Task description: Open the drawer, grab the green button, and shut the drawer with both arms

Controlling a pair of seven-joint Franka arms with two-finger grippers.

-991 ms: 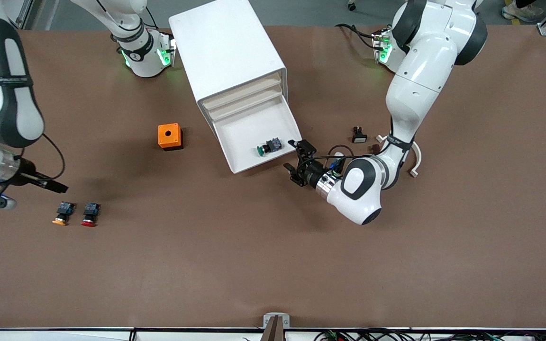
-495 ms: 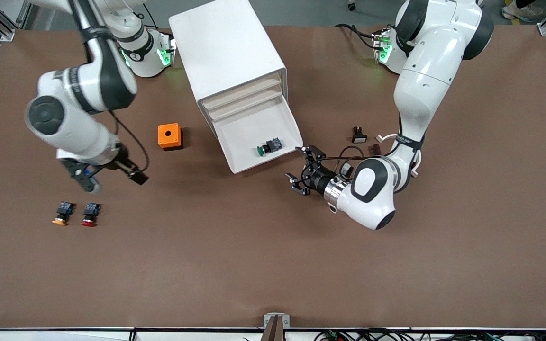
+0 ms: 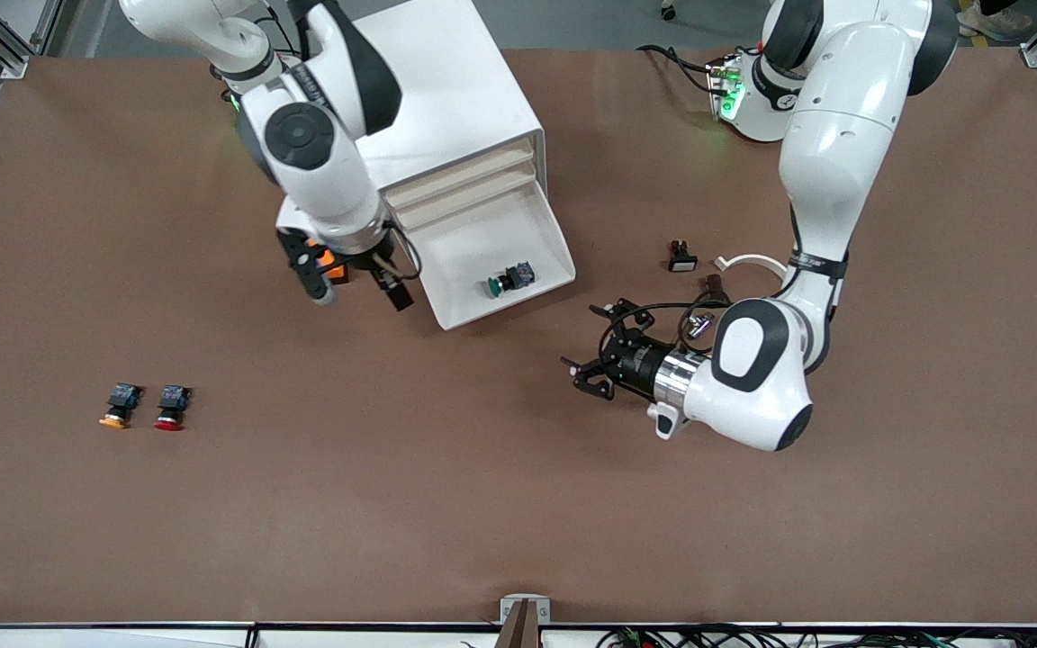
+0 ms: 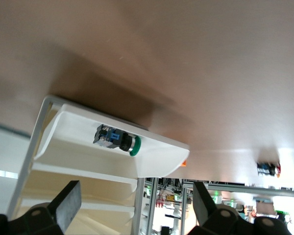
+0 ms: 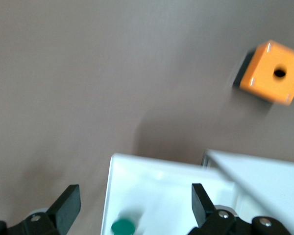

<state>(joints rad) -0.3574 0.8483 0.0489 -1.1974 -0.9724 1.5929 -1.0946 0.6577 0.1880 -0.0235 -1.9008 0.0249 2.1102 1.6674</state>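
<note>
Front view — button point(image 3: 507, 280) in open drawer point(image 3: 460, 310); both end effectors point(image 3: 592, 347) point(image 3: 352, 283) wide open, empty.

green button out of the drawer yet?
No, the green button lies on the floor of the open drawer, with the open right gripper beside the drawer and holding nothing.

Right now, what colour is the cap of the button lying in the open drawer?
Green, on a black body: the button in the drawer. Front view shows it best.
</note>
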